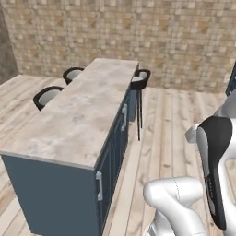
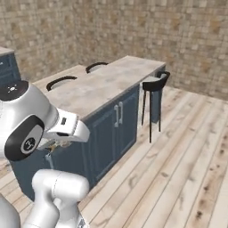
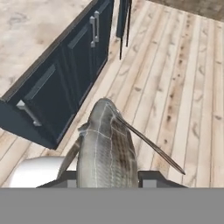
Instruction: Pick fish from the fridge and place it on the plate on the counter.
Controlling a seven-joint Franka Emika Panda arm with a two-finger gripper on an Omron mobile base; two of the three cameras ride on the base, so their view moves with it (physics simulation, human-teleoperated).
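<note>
A grey-brown scaly fish [image 3: 106,146] with a long thin fin fills the lower middle of the hand view, head pointing away. My gripper [image 3: 107,178] is shut on it, a dark fingertip [image 3: 151,177] pressing each flank. The fish hangs over the wooden floor, beside the near end of the counter [image 3: 26,26]. That counter [image 1: 78,115] is a beige marbled top on dark blue cabinets, and its top is bare where I see it. In the right base view my white hand [image 2: 67,127] hovers in front of the counter's near corner [image 2: 75,104]. The plate and the fridge are out of view.
Black stools stand around the counter: two on its left side [image 1: 46,97] [image 1: 73,73] and one at its far right end [image 1: 140,79]. Silver handles [image 1: 99,184] stick out of the cabinet doors. Open wooden floor [image 1: 170,120] runs to the right, up to a brick wall.
</note>
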